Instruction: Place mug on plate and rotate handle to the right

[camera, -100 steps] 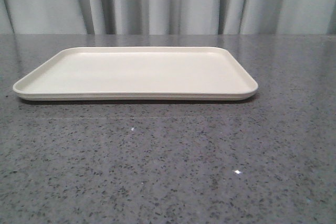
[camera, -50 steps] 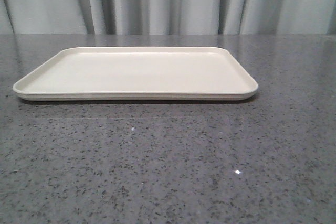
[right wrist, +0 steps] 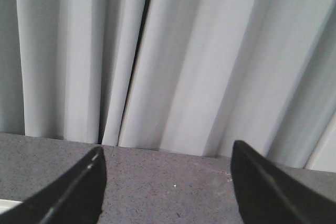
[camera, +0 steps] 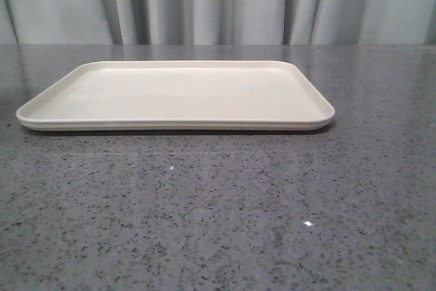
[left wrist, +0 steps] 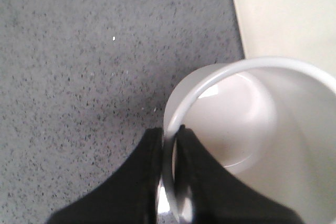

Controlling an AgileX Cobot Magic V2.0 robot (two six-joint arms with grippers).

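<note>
The cream-white plate [camera: 177, 93] lies on the grey speckled table in the front view, with nothing on it; neither arm shows there. In the left wrist view my left gripper [left wrist: 170, 135] is shut on the rim of the white mug [left wrist: 252, 129], one black finger outside the wall and one inside. I look down into the mug's bare interior. A corner of the plate [left wrist: 286, 14] lies just beyond the mug. The handle and the printed face are hidden. My right gripper [right wrist: 167, 174] is open and holds nothing, facing the curtain above the table.
Grey pleated curtains [camera: 218, 1] hang behind the table's far edge. The speckled tabletop [camera: 218, 216] stretches in front of the plate. A small sliver of the plate [right wrist: 8, 204] shows in the right wrist view.
</note>
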